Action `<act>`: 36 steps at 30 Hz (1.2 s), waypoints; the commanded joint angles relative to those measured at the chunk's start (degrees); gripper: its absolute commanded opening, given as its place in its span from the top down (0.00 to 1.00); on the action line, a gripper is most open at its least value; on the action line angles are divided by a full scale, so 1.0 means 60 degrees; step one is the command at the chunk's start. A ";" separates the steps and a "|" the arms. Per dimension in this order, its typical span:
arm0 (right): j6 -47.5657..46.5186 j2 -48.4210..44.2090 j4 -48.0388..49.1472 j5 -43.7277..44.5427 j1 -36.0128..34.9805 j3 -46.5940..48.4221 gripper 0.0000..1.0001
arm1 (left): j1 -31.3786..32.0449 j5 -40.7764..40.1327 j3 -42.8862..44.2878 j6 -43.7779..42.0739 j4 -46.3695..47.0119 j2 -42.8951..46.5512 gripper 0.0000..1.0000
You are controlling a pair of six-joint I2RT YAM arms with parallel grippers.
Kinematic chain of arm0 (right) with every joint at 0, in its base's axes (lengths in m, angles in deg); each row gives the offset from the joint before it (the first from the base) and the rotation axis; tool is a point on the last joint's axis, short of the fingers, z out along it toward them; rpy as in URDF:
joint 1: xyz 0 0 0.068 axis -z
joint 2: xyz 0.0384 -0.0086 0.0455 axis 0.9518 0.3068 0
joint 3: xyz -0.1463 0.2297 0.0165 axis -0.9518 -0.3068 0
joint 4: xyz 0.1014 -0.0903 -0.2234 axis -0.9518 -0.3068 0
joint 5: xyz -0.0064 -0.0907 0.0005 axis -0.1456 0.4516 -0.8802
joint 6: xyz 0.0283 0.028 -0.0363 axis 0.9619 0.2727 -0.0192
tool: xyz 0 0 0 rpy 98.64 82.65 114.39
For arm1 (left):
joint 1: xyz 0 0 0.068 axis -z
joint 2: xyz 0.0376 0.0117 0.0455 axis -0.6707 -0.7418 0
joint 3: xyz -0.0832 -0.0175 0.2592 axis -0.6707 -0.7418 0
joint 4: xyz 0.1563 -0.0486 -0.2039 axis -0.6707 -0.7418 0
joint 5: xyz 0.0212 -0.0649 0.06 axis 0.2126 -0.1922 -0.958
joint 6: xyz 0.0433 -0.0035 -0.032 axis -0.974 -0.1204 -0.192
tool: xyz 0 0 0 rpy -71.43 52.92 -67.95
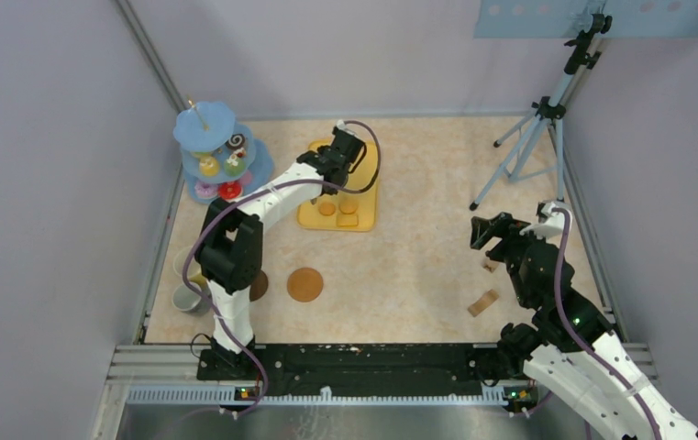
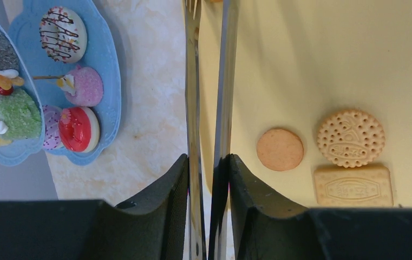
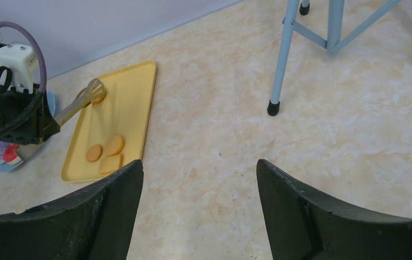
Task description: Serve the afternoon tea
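Note:
My left gripper [image 1: 331, 170] [image 2: 208, 162] is shut on the long metal tongs [image 2: 193, 81] over the left edge of the yellow tray [image 1: 368, 215] [image 2: 312, 65]. In the right wrist view the tongs' tips [image 3: 92, 92] sit at an orange biscuit near the tray's far end. Three more biscuits lie on the tray: a plain round one [image 2: 280, 149], a dotted round one [image 2: 351, 137] and a rectangular one [image 2: 353, 185]. The blue tiered stand [image 1: 215, 151] [image 2: 109, 70] holds doughnuts and cakes. Two brown coasters [image 1: 305, 284] and two mugs [image 1: 184, 298] sit near the left arm's base. My right gripper [image 1: 484, 229] [image 3: 199, 168] is open and empty above bare table.
A light blue tripod [image 1: 533, 147] [image 3: 282, 54] stands at the back right. Two small wooden blocks [image 1: 484, 302] lie next to the right arm. Grey walls close in the table on the left, back and right.

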 commanded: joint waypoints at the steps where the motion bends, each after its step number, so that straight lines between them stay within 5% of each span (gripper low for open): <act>1: 0.0069 -0.0121 0.0226 -0.0065 0.0044 -0.0096 0.25 | 0.0042 -0.0211 0.0499 -0.0065 0.0097 0.0701 0.82; 17: 0.0133 -0.0085 0.0414 -0.0214 0.0045 -0.0191 0.25 | 0.0095 -0.0113 0.0763 -0.0313 -0.0474 0.3165 0.90; 28: 0.0216 -0.0037 0.0519 -0.0331 0.0048 -0.0202 0.25 | -0.0105 -0.2579 0.1323 -0.2309 -0.0624 0.4113 0.84; 36: 0.0206 0.0093 0.0502 -0.0334 0.0056 -0.0169 0.25 | -0.0966 -0.3099 0.1366 -0.2486 -0.0700 0.4250 0.84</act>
